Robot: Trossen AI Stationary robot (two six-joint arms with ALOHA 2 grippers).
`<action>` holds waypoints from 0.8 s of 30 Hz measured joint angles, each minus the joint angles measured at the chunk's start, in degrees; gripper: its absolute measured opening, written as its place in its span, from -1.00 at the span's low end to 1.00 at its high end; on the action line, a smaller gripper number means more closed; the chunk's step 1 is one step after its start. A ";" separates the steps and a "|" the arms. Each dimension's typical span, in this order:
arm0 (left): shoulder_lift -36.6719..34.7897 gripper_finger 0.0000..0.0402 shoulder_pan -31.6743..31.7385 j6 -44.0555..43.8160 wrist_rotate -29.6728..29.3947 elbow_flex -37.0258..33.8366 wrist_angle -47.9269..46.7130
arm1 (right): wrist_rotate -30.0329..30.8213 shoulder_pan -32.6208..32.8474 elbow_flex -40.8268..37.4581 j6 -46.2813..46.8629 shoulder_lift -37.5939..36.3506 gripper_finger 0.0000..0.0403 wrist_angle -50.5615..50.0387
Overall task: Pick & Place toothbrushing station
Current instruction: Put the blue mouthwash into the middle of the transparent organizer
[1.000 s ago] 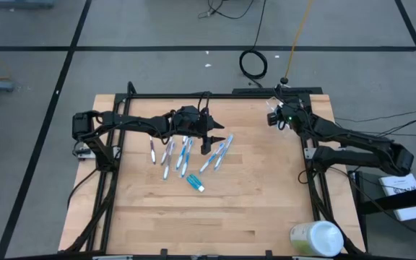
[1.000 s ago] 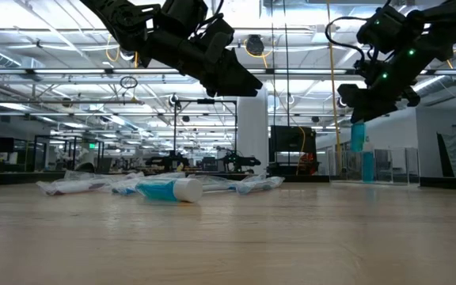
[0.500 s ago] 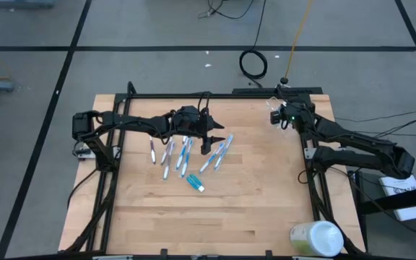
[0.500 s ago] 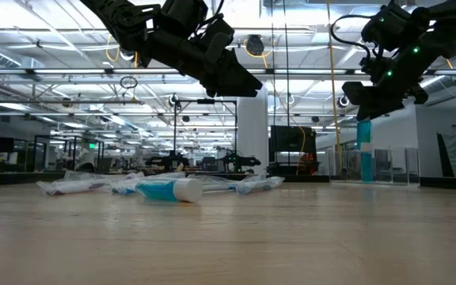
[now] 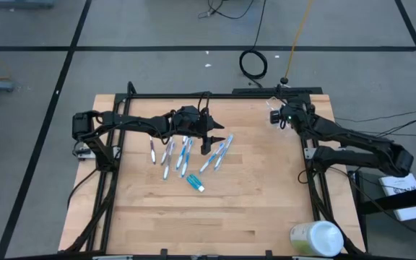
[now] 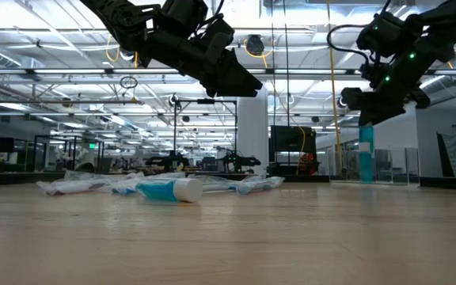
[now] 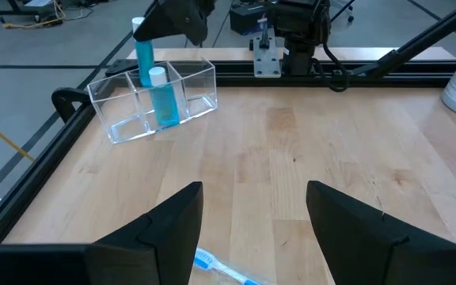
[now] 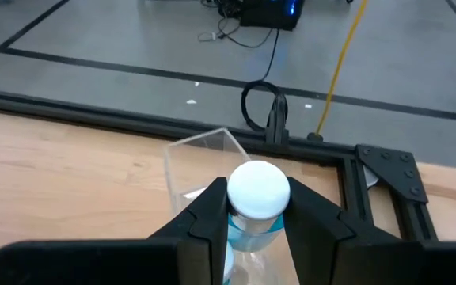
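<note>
Left of centre in the high view, the left gripper is hanging with fingers spread and empty above the wrapped toothbrushes, light, slippery things best pinched mid-handle. Toward the upper right, the right gripper is pinching a teal tube by its white cap over the clear organizer, whose thin walls are leaving little room; open table is lying between.

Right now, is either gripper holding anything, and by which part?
The right gripper holds a teal tube by its upper end, just under the white cap, above the clear organizer. The left gripper is open and empty.
</note>
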 joint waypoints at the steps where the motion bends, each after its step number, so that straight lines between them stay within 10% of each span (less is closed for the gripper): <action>1: 0.00 0.16 0.00 0.00 0.00 0.00 0.00 | -0.04 0.00 0.00 0.64 0.51 -0.56 0.00; 24: 0.00 0.16 0.00 0.00 0.00 0.00 0.02 | -0.64 -0.02 -0.19 5.26 6.38 -0.55 0.29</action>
